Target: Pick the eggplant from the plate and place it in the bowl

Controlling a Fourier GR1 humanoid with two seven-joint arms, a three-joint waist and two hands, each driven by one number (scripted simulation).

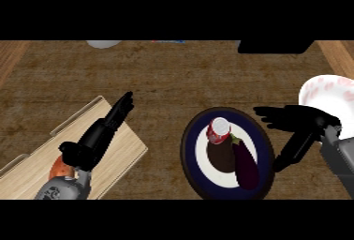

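A dark purple eggplant (pixel 245 164) lies on the right side of a round plate (pixel 257 136) with a dark blue rim and white centre, low and right of the middle. A red and white can (pixel 219 130) rests on the same plate, just left of the eggplant's stem end. My right hand (pixel 294 119) hovers open beside the plate's upper right rim, fingers pointing left, apart from the eggplant. A white bowl with pink speckles (pixel 330 91) sits at the right edge, partly behind that hand. My left hand (pixel 104 133) rests open at the left, fingers straight.
A wooden cutting board (pixel 124 154) lies under my left forearm at the lower left, with an orange object (pixel 61 169) partly hidden beside the wrist. A black object (pixel 273 46) and a pale round thing (pixel 104 44) sit at the far edge of the brown counter.
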